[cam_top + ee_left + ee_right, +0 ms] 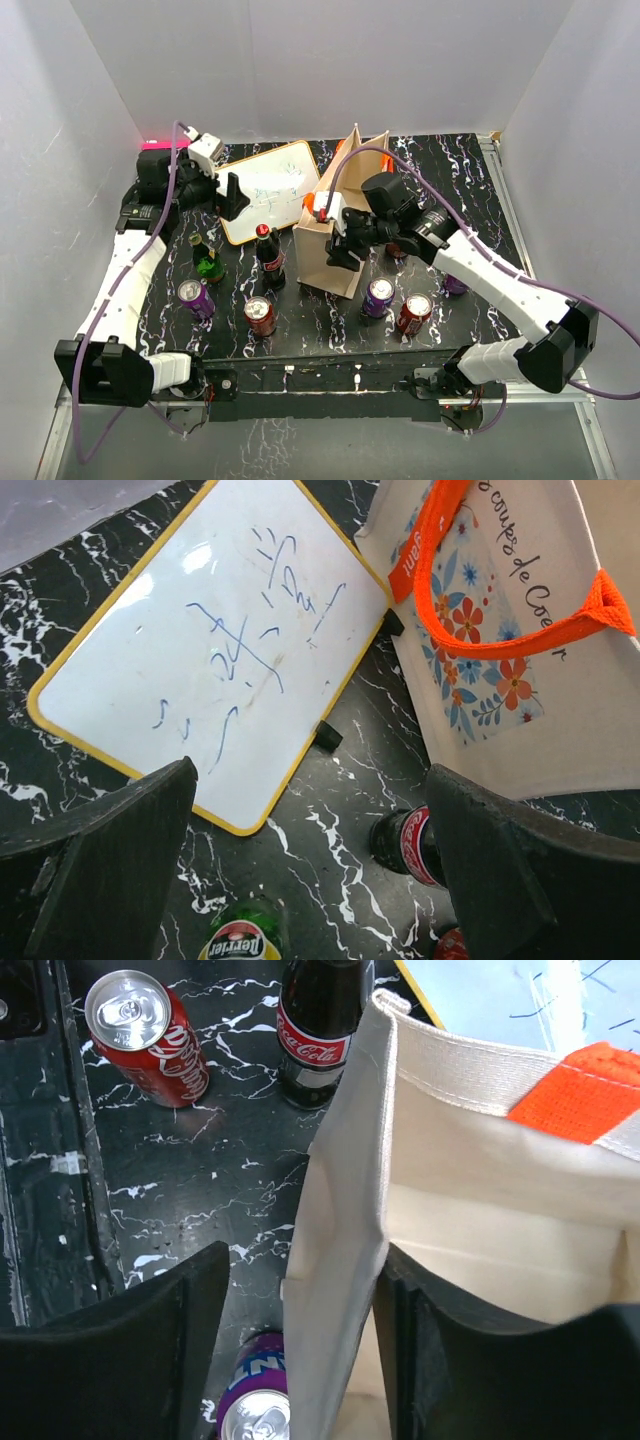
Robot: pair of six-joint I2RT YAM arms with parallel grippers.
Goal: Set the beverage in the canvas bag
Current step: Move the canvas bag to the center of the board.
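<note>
Bag: the tall beige canvas tote with bright orange handles [332, 238] stands upright about mid-table with its mouth open. There's a flower print on the face turned toward the whiteboard.

Right gripper: the right gripper [300, 1280] sits astride the bag's near corner. One black finger [120, 1360] is outside the fabric and the other [500, 1380] is down inside the bag. The jaws are partly apart. The inner finger looks to be up against the cloth, there's a visible gap on the outer side, and no drink is in it.

Closest drinks: a dark glass cola bottle with a red label [269, 255] is just left of the bag. A purple soda can [379, 296] is right by the bag's base on the near side.

Other drinks: a red soda can [260, 315] is in front of the cola bottle, and a second red can [414, 312] is next to the purple one. A green glass bottle [207, 260] and another purple can [195, 297] are further left. All of them are upright on the table.

Whiteboard: a white board with a yellow-orange frame and blue scribbles [270, 190] lies left of the bag, one corner very near it.

Left gripper: the left gripper [310, 780] hangs over the left edge of the whiteboard with its fingers spread wide, holding nothing.

Table: a black marble-look top with white veins [320, 310].
</note>
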